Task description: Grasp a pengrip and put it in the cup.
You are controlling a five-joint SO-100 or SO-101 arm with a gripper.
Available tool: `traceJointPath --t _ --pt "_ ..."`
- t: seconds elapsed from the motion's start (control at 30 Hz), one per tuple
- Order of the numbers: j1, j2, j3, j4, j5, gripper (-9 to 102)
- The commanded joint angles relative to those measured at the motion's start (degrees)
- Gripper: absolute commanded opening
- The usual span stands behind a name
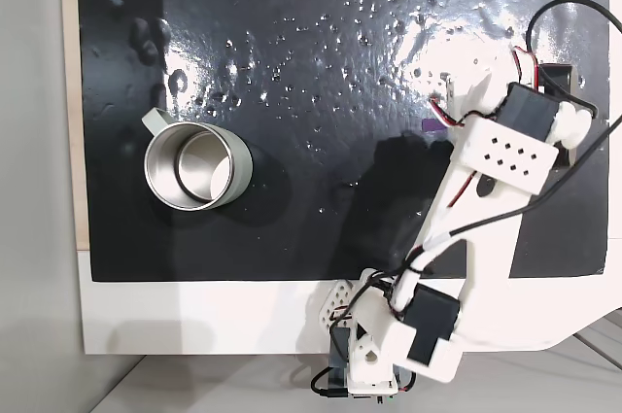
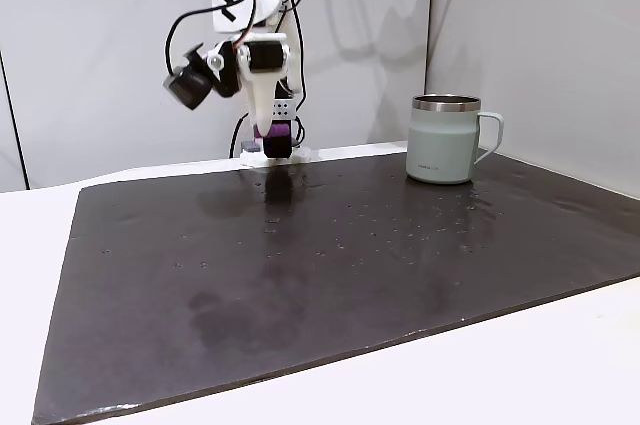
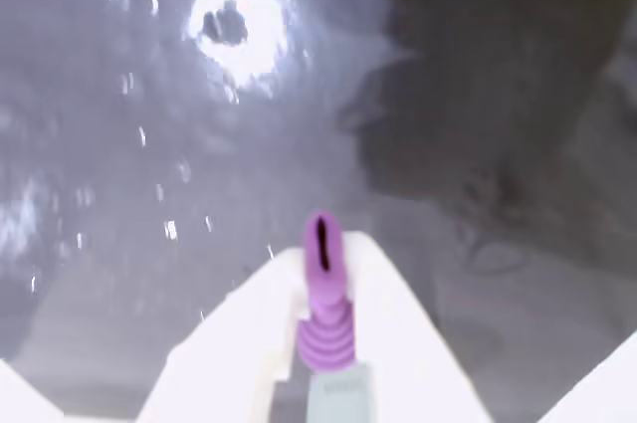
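Purple and ribbed, the pengrip (image 3: 323,294) sits pinched between the white fingers (image 3: 398,323) of the gripper (image 2: 272,145), its open end poking out past their tips in the wrist view. So the grasp looks done, fingers closed on it just above the dark mat (image 2: 330,275); what is left is the carry to the cup (image 1: 197,167), well apart across the mat, and the drop inside

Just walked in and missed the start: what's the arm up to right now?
The arm's gripper is shut on the purple pengrip, held just above the black mat near the arm's base. The cup stands upright and empty across the mat, so the drop is not yet done.
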Motion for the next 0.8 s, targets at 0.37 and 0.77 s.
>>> traceJointPath --t 0.37,0.77 --pt "-7.4 23.6 -8.4 4.7 3.3 0" --pt "-36.0 18.7 -14.1 4.9 17.8 0"
